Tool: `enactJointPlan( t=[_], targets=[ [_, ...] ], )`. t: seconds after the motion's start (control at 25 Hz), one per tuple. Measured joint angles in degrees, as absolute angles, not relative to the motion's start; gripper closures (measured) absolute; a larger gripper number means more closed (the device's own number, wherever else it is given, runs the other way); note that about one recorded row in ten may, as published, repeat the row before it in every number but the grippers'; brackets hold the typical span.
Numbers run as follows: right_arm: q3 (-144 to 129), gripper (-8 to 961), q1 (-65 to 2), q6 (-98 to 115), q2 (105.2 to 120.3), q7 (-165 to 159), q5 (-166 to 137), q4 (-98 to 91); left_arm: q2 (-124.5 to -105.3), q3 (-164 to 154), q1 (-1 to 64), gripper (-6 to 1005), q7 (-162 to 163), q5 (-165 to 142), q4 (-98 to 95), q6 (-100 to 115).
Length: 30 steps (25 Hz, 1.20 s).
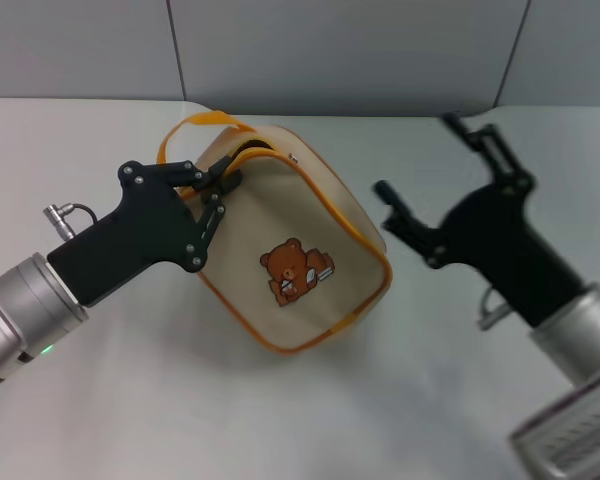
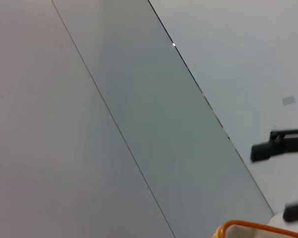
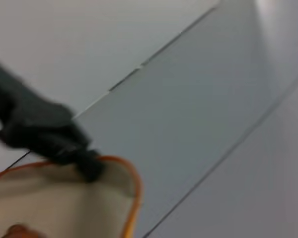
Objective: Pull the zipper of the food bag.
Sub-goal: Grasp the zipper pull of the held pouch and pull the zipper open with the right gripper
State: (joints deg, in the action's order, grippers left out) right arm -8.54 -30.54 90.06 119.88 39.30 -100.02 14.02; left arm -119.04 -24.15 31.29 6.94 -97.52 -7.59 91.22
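Observation:
The beige food bag [image 1: 300,215] with orange piping and a brown bear picture [image 1: 293,270] lies tilted on the white table. Its orange loop handle [image 1: 205,122] sticks up at the far left. My left gripper [image 1: 223,186] is shut at the bag's upper left edge, on the zipper line [image 1: 242,156] beside a dark gap. The metal pull tab is on the bag's top edge, clear of the fingers. My right gripper [image 1: 414,154] is open and empty, just right of the bag and apart from it. The right wrist view shows the bag [image 3: 54,198] with the left gripper's fingers [image 3: 44,131] on it.
The white table [image 1: 310,420] ends at a grey panelled wall [image 1: 340,50] behind the bag. The left wrist view shows that wall, the bag's orange-piped edge [image 2: 248,228] and the right gripper's fingers [image 2: 278,146] farther off.

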Motion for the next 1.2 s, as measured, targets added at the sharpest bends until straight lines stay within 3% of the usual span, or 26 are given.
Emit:
enactJointPlan(
  t=[1.2],
  targets=[
    [-6.6,122,-36.3,79.4,119.88,42.4,-106.2,18.6,-119.27,-24.8,32.2,936,6.7,-97.6,-6.0,91.5]
  ],
)
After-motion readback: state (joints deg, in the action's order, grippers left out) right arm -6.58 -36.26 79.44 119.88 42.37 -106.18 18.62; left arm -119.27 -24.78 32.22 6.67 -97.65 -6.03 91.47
